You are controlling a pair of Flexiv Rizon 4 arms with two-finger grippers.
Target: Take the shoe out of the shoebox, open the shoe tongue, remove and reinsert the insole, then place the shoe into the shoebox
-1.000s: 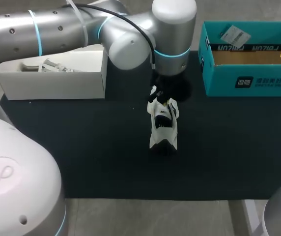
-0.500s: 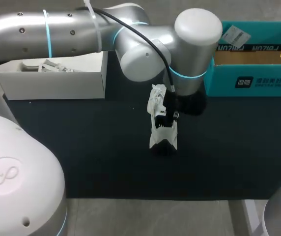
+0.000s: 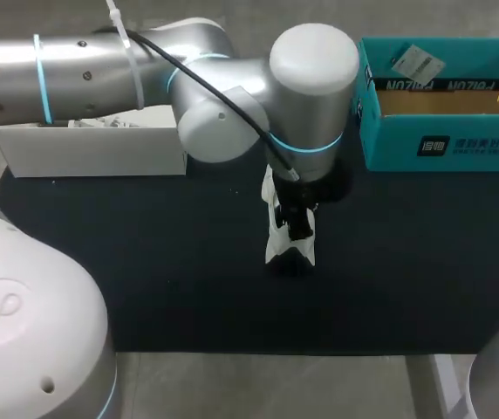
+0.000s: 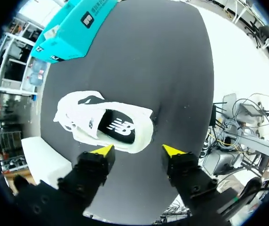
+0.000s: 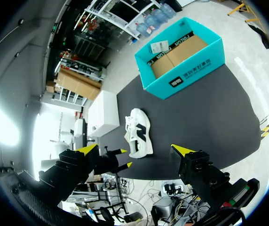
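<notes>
Black table mat (image 3: 145, 279): white shoe (image 4: 78, 113) lies mid-mat, outside the teal shoebox (image 3: 441, 144), long axis running away from me. My left gripper (image 4: 138, 150), fingers spread and empty, hangs just over its opening. My right gripper (image 5: 135, 149), likewise spread, is well apart.

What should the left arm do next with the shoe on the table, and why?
Probably lower the left gripper a little onto the shoe. Its fingers are open and touch nothing. The shoe lies just ahead of them on the table, out of the shoebox, and the dark insole shows inside.
</notes>
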